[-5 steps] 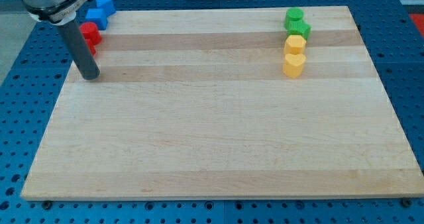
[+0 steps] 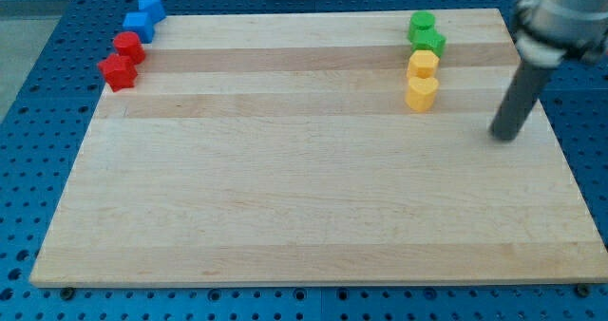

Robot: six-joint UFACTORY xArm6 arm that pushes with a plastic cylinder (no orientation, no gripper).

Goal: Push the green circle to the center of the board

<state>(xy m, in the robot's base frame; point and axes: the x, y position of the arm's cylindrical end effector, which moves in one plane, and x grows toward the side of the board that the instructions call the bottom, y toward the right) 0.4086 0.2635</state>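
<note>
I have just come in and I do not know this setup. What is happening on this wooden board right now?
A robot arm with a dark rod is working on the wooden board. My tip is moving near the view's right edge, apart from every block. The green circle it should push to the center sits at the view's top right, heading a column with a green star and two yellow blocks. Red and blue blocks sit at the top left.

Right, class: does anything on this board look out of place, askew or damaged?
Nothing is damaged or spilled. The blue blocks and red blocks overhang the board's top-left corner. The green circle sits at the top right, above my tip, which touches no block.
</note>
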